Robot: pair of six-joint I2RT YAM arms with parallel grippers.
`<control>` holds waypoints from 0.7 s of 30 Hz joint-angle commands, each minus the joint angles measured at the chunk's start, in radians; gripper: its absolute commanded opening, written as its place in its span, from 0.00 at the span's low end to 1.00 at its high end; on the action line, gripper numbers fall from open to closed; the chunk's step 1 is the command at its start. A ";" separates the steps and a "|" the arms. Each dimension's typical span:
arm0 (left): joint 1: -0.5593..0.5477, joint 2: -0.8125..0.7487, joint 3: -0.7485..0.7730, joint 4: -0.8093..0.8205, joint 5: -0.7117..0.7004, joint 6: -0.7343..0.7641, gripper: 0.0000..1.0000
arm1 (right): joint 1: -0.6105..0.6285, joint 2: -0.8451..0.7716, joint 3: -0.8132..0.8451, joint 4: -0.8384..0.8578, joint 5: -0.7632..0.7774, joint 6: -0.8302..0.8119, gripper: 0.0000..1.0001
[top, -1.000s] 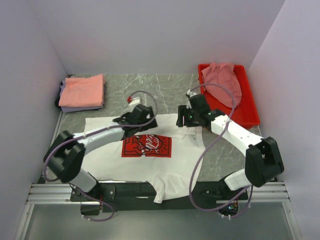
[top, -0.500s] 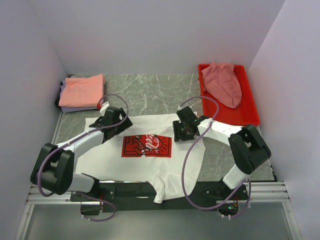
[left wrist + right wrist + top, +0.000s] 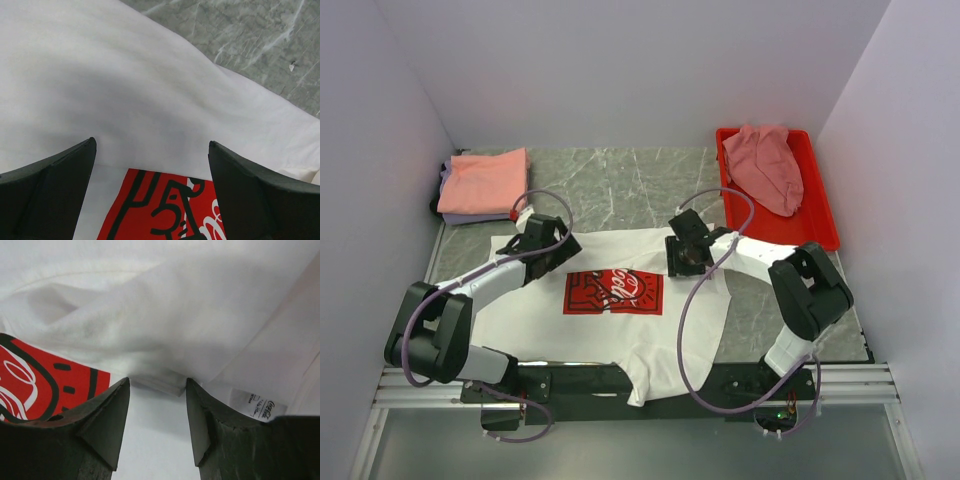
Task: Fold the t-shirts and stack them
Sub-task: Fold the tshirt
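**A:** What is the surface looking like, and the room around it?

**B:** Pale walls (image 3: 620, 70) are closing in a grey marbled surface (image 3: 620, 185) on three sides. At its far left corner a salmon-orange tee (image 3: 485, 180) is lying folded on top of a lavender tee (image 3: 470, 216). A white tee (image 3: 620, 335) is lying spread across the middle, its red print (image 3: 613, 292) facing up and its cloth reaching over the near edge. At the far right corner a red tray (image 3: 825, 215) is holding a crumpled dusty-pink tee (image 3: 765, 165).

**A:** And how are the arms sitting?

**B:** The left arm (image 3: 490, 280) is stretching in from the near left corner, low over the white tee's left side. The left claw (image 3: 151, 144) is hanging released, fingers spread wide over plain white cloth just past the print, nothing between them. The right arm (image 3: 760, 255) is doubling back from the near right corner, elbow out toward the right edge. The right claw (image 3: 157, 382) is pointing down at the tee just right of the print. Its fingers are standing partly apart with a folded ridge of white cloth at their tips, and a small label (image 3: 257, 407) is lying just beside them. They are not pinching that fold yet.
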 commanded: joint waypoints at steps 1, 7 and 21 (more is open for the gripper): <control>0.004 0.003 -0.014 0.032 0.014 0.017 1.00 | 0.001 0.019 0.049 0.045 0.028 0.014 0.55; 0.004 0.001 -0.018 0.026 0.014 0.019 0.99 | 0.006 0.031 0.077 0.039 0.025 0.020 0.37; 0.005 -0.010 -0.009 0.012 -0.002 0.025 1.00 | 0.043 -0.047 0.057 -0.042 -0.027 0.067 0.00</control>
